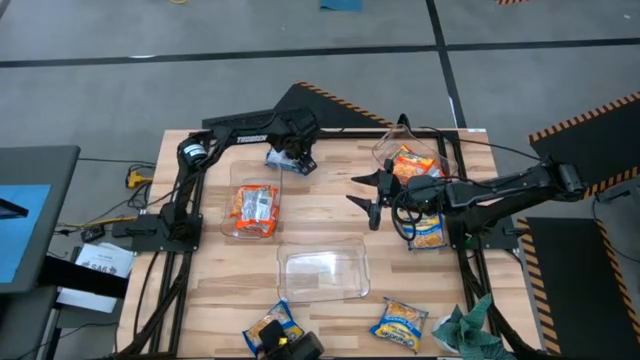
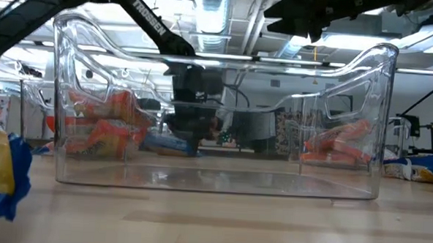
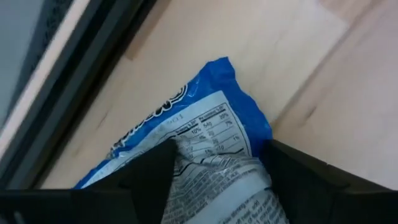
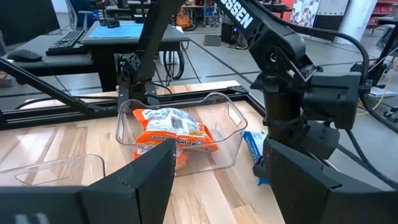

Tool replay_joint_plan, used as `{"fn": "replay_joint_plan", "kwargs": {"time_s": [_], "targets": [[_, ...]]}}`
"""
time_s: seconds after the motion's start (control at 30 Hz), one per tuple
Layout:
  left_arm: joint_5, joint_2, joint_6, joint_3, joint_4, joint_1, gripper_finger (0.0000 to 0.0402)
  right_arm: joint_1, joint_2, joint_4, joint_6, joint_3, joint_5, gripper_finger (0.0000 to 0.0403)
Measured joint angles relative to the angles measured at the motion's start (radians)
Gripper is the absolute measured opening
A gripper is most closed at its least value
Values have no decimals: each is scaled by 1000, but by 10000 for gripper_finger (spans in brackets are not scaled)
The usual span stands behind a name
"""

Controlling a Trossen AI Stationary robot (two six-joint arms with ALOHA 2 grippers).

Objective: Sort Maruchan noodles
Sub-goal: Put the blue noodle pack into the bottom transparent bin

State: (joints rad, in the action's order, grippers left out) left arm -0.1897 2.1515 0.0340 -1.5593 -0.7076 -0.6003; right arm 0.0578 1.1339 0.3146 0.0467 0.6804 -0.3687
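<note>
A blue Maruchan packet (image 3: 205, 143), its label side up, lies near the table's far edge (image 1: 292, 158); my left gripper (image 3: 214, 186) stands over it, pointing down, closing on it. My right gripper (image 1: 360, 193) hovers open over mid-table, between the tubs, touching nothing. Orange packets (image 1: 255, 208) fill the left clear tub, and more orange packets (image 1: 412, 163) sit in the far right tub. A yellow-and-blue packet (image 1: 430, 232) lies under the right arm. Two more yellow-and-blue packets (image 1: 270, 328) (image 1: 400, 322) lie by the near edge. My left gripper has the blue packet's crumpled end (image 3: 217, 171) between its two fingers, coming from above and pointing down. The packet's other end (image 3: 214, 74) looks to lie on the wood. How far back it reaches between the fingers does not show.
An empty clear tub (image 1: 322, 270) stands toward the near edge and fills the low view (image 2: 217, 114). A teal cloth (image 1: 470, 328) lies at the near right corner. Bare wood (image 1: 330, 205) shows between the three tubs. The black frame (image 1: 340, 132) runs along the far edge.
</note>
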Motion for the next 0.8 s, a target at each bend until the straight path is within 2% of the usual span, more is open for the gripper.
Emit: {"fn": "replay_joint_plan", "kwargs": {"time_s": [0.07, 0.13, 0.2, 0.27, 0.4, 0.6, 0.8], "targets": [[-4, 2, -6, 0, -1, 0, 202, 0, 0, 0, 0, 0, 0, 264], [-41, 3, -12, 1, -7, 5, 142, 0, 0, 0, 0, 0, 0, 264], [-60, 2, -40, 2, -20, 6, 59, 0, 0, 0, 0, 0, 0, 264], [-52, -11, -51, 4, -24, 5, 23, 0, 0, 0, 0, 0, 0, 264], [-43, -74, -80, 10, -23, 16, 8, 0, 0, 0, -1, 0, 0, 264], [-37, -275, -100, 8, 6, 67, 2, 0, 0, 0, -1, 0, 0, 264], [36, -449, -101, 7, 32, 218, 1, 0, 0, 1, -1, 0, 0, 264]]}}
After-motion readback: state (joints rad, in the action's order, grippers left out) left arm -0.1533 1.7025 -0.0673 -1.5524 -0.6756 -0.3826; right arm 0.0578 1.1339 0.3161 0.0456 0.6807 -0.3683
